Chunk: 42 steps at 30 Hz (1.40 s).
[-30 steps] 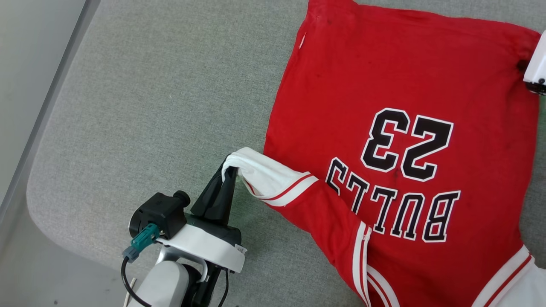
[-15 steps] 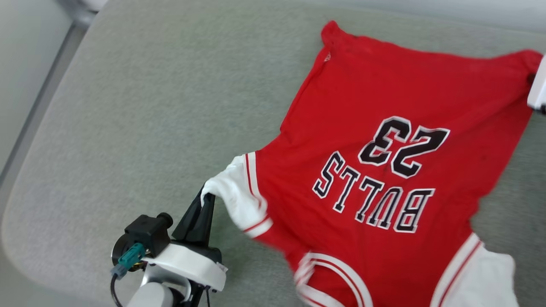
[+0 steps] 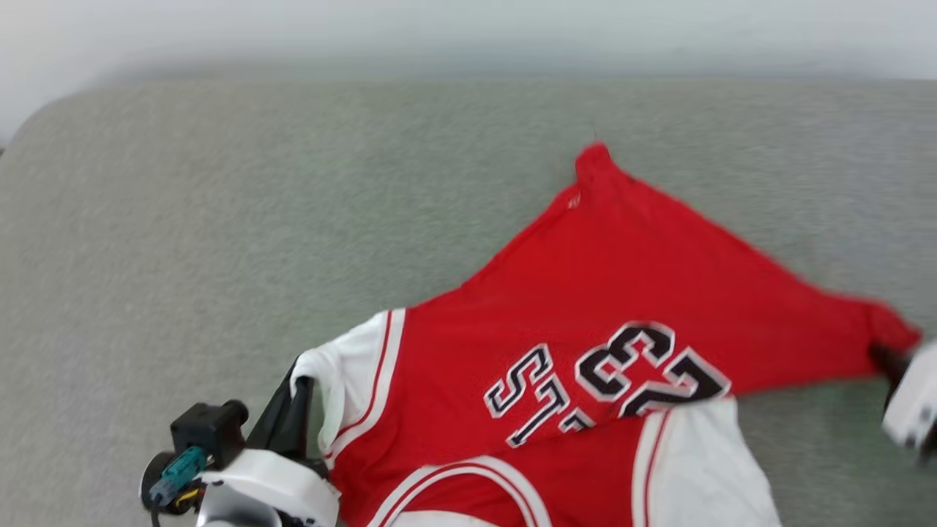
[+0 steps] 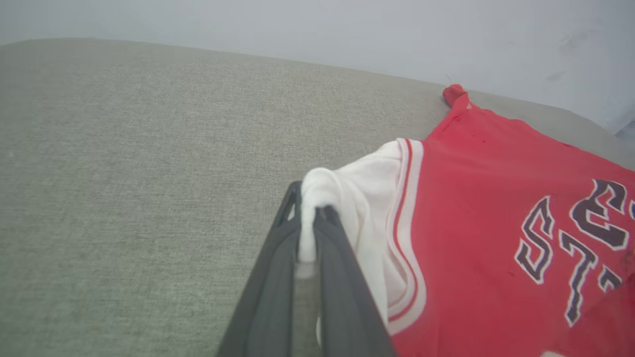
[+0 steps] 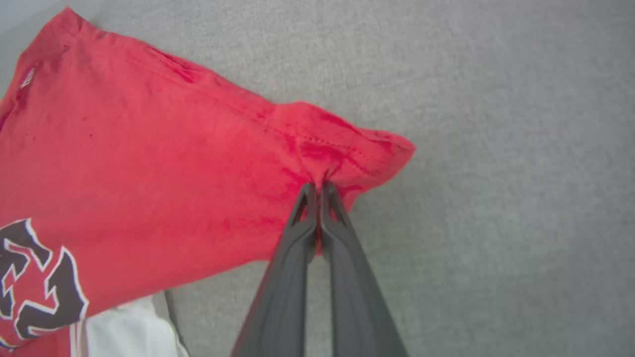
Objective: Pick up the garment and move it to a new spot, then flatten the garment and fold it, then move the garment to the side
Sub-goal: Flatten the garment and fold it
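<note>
The garment [image 3: 607, 293], a red jersey with white sleeves and black lettering, lies partly lifted and folded over on the grey cushion. At the lower left of the head view my left gripper [image 3: 299, 380] is shut on the white sleeve. The left wrist view shows the left gripper [image 4: 312, 210] pinching a bunch of white cloth of the garment [image 4: 496, 208]. My right gripper [image 3: 882, 359] at the right edge is shut on the red hem corner. In the right wrist view the right gripper [image 5: 317, 187] pinches the red cloth of the garment [image 5: 149, 148], which puckers at the fingertips.
The grey cushion [image 3: 219, 219] spreads wide to the left and behind the jersey. A pale wall [image 3: 468, 29] runs along its far edge. The cushion's rounded corner [image 3: 29, 124] shows at the upper left.
The head view has tilted up. My right gripper has closed on the hem corner and pulled it toward me; the lower half now drapes over the lettering. My left gripper still holds the sleeve.
</note>
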Tool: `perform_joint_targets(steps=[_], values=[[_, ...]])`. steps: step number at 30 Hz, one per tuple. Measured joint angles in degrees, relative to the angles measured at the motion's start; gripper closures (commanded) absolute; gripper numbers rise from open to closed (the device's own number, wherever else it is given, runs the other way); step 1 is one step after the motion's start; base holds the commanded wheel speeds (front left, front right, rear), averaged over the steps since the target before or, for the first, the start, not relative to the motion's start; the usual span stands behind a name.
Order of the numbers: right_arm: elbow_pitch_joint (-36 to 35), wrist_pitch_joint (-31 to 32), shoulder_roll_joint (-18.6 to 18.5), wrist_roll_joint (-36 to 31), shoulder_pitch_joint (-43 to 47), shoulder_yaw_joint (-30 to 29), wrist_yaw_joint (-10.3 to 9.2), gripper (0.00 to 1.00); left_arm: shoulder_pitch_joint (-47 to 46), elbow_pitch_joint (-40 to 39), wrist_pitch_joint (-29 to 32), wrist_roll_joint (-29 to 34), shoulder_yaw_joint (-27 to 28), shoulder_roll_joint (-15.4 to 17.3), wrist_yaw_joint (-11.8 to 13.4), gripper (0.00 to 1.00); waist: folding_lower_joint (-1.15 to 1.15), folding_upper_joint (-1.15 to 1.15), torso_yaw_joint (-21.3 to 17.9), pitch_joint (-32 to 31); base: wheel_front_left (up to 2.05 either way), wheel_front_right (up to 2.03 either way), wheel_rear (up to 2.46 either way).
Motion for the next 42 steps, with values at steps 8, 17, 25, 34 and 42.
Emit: perform_joint_targets(steps=[8,17,25,34,42], values=[[-13.2,-0.1,9.3,-0.4,18.9,-5.4,0.0,1.0,2.2,0.6,1.8,-1.0,0.9,1.2,0.8,1.0,-0.01,0.0,-5.1,-3.8,0.0,0.0,0.0],[-11.0,-4.4,11.0,5.5,29.2,-6.2,0.0,0.0,2.9,1.2,1.9,-1.9,0.8,1.4,1.1,1.0,-0.01,0.0,-4.8,-4.3,0.0,0.0,0.0],[-10.2,-24.3,11.0,2.7,24.6,-5.3,-0.01,0.0,2.7,1.5,1.7,-1.9,-0.3,0.7,0.8,1.0,0.0,0.0,-3.8,-3.9,0.0,0.0,0.0],[-4.9,-27.5,5.2,1.6,9.9,1.8,-0.01,0.0,-0.3,0.3,1.3,-1.5,-1.1,0.6,0.5,1.0,0.01,0.0,-2.3,-1.2,0.0,0.0,0.0],[-0.3,-0.3,-4.5,3.7,-8.1,11.8,-0.01,0.0,-5.6,0.2,0.3,-0.9,-2.9,-0.3,-1.3,1.0,0.02,0.0,1.5,3.6,0.0,0.0,0.0]])
